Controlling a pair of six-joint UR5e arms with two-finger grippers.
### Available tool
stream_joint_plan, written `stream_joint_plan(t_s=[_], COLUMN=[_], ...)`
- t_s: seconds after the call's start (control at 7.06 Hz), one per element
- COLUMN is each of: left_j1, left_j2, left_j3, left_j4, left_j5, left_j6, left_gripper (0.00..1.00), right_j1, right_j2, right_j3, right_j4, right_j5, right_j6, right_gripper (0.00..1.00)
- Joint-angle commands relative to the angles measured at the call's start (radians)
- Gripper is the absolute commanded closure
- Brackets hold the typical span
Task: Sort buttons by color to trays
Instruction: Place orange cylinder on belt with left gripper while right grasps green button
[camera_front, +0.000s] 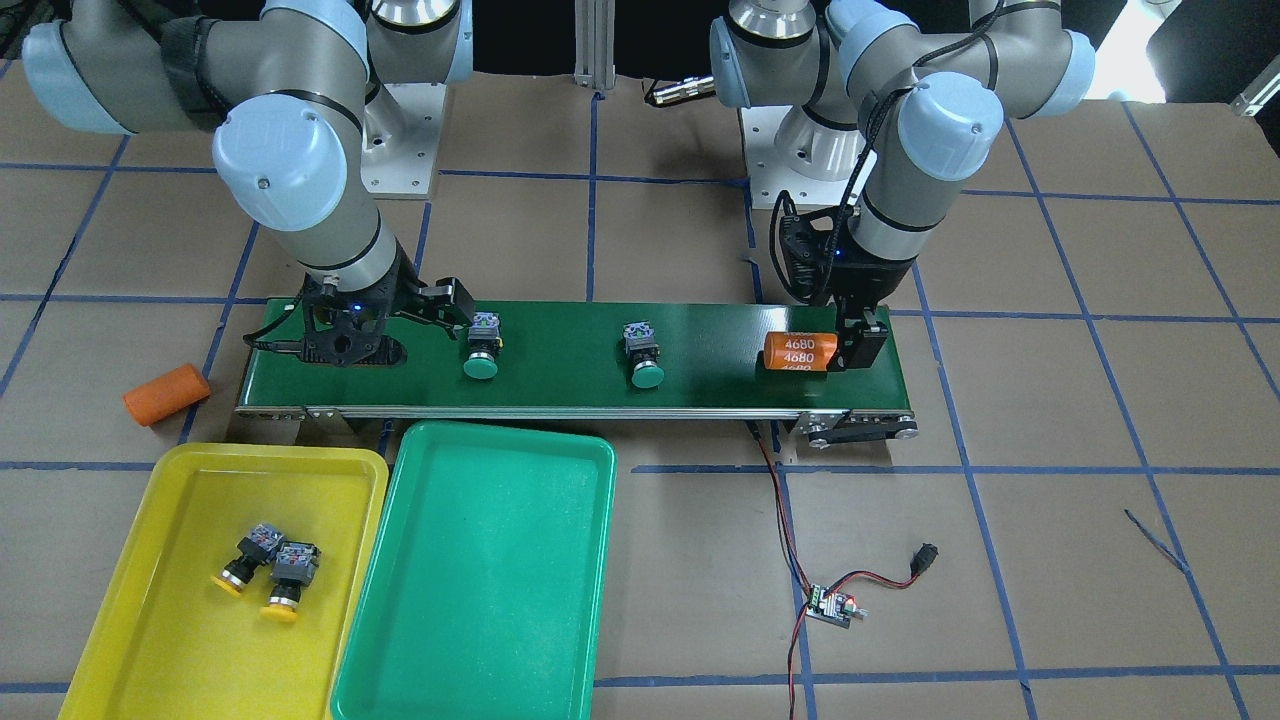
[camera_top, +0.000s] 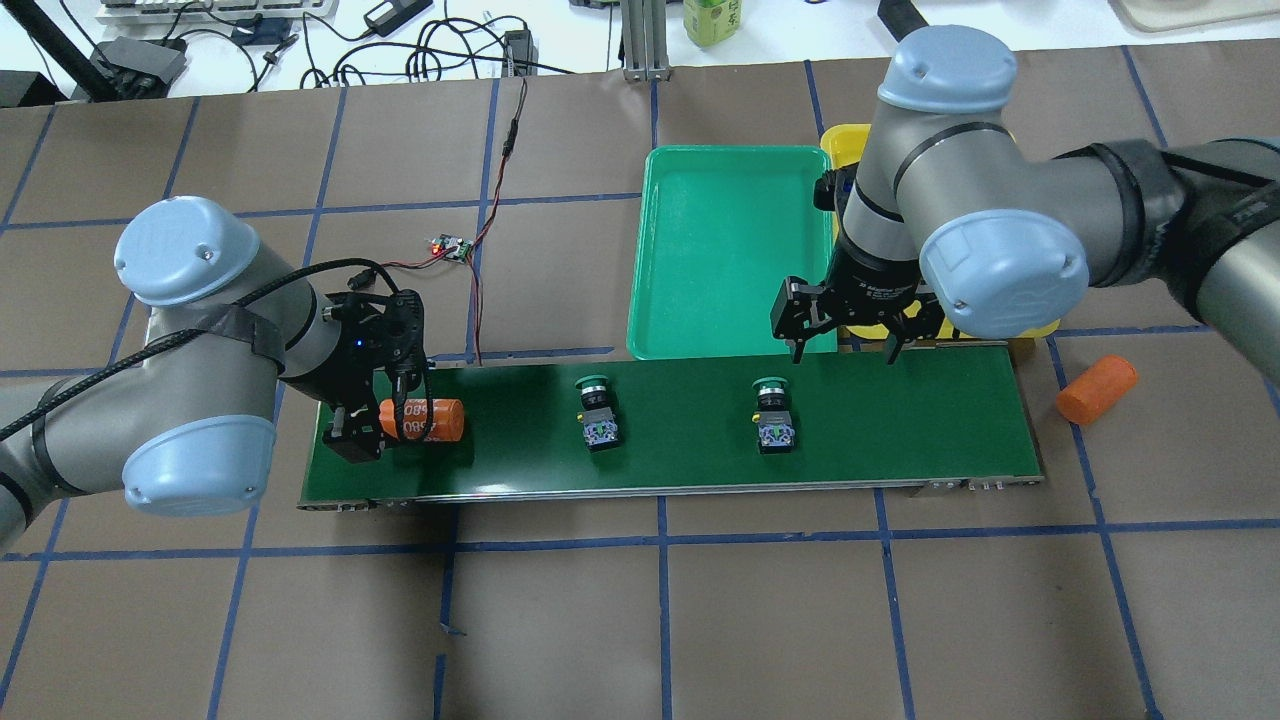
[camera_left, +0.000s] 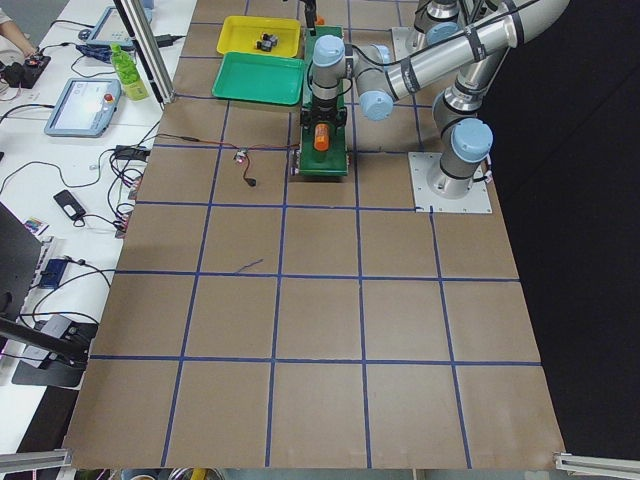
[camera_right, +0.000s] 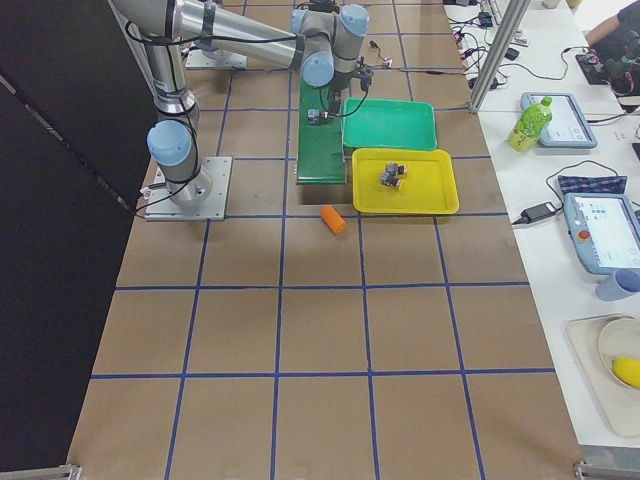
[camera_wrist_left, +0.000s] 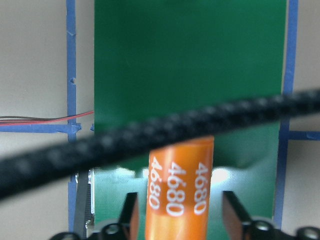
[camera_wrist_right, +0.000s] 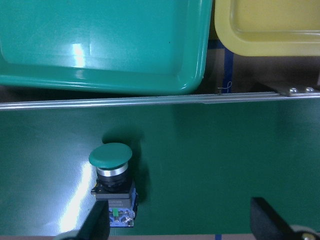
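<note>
buttons with green caps (camera_front: 483, 345), two of them, lie on the dark green conveyor belt (camera_front: 700, 330), well apart from each other. one is near the right gripper (camera_top: 845, 342) and the other (camera_front: 643, 358) is about in the middle of the belt.

the right gripper hangs over the belt with its fingers spread wide and nothing between them. in its wrist view the near button lies just beside one finger (camera_wrist_right: 97, 222).

the two yellow buttons (camera_front: 270, 568) lie side by side in the yellow tray (camera_front: 150, 640), which sits just beside the green tray (camera_front: 500, 600).

the left gripper (camera_wrist_left: 178, 212) is low at the other end of the belt. its fingers stand apart on both sides of the orange cylinder (camera_wrist_left: 180, 180) marked 4680, with a small gap at each side.

a second orange cylinder (camera_front: 167, 393) lies on the table near the belt's end on the right arm's side.
</note>
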Motion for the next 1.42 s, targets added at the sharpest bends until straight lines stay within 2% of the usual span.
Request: stream_joint_plan(t_s=[0.0,0.14,0.28,0.57,0.71,0.85,0.99,1.28], left_j1=[0.014,0.016,0.014,0.016,0.016,0.004,0.001,-0.001], left_j2=[-0.022,-0.027,-0.038,-0.08,-0.097,-0.093,-0.073,-0.036], left_j3=[0.101,0.198,0.289,0.474,0.542,0.571,0.579,0.578], left_j4=[-0.043,-0.167,-0.254,-0.402,-0.466,-0.494,-0.549,-0.631], left_j5=[-0.027,-0.064,-0.061,-0.051,-0.049,-0.043,-0.043,-0.041], left_j6=[-0.283,-0.345,-0.493,-0.586,-0.679,-0.8,-0.903,-1.229], left_gripper=[0.0,0.0,0.0,0.0,0.0,0.0,0.0,0.0], right_j1=[0.003,0.003,0.003,0.003,-0.005,-0.012,-0.019,-0.031], right_j2=[0.009,0.009,0.01,0.033,0.036,0.038,0.038,0.032], right_j3=[0.089,0.094,0.095,0.127,0.138,0.138,0.137,0.112], right_j4=[-0.093,-0.091,-0.087,-0.091,-0.096,-0.099,-0.1,-0.107], right_j5=[0.046,0.048,0.055,0.089,0.068,0.068,0.065,0.023], right_j6=[0.003,0.003,0.001,0.004,-0.008,-0.014,-0.014,-0.014], right_gripper=[0.0,0.0,0.0,0.0,0.26,0.78,1.0,1.0])
